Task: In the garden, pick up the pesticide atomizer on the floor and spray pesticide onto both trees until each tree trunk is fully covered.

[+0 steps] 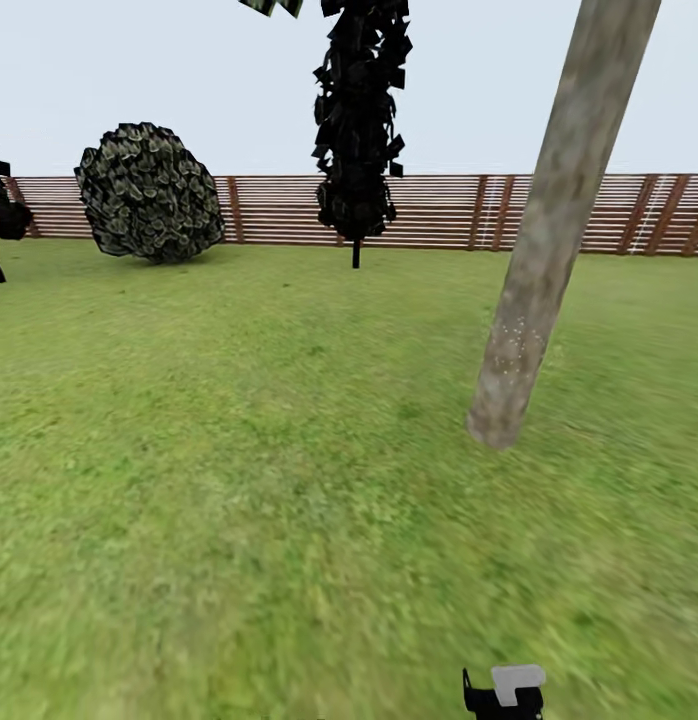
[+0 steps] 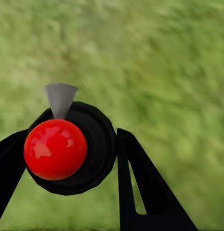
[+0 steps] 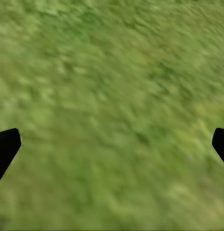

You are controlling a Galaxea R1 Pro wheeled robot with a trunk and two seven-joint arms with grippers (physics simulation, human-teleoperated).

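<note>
One tree trunk (image 1: pixel 544 240), pale grey-tan and mottled, rises tilted from the grass floor (image 1: pixel 239 480) at the right of the head view; fine pale specks dot its lower part. My right gripper (image 1: pixel 504 692), dark with a light grey part, pokes up at the bottom edge of that view, well short of the trunk. In the left wrist view the atomizer (image 2: pixel 92 139) appears as a round black body with a red ball and a grey nozzle, and my left gripper (image 2: pixel 73 139) is shut on it. My right gripper (image 3: pixel 112 144) hangs open over bare grass.
A red-brown slat fence (image 1: pixel 439 210) closes the lawn at the back. A round dark bush (image 1: pixel 149 195) stands at the back left, and a narrow black cypress-like tree (image 1: pixel 359 130) stands in front of the fence. Another dark plant (image 1: pixel 1 215) is at the left edge.
</note>
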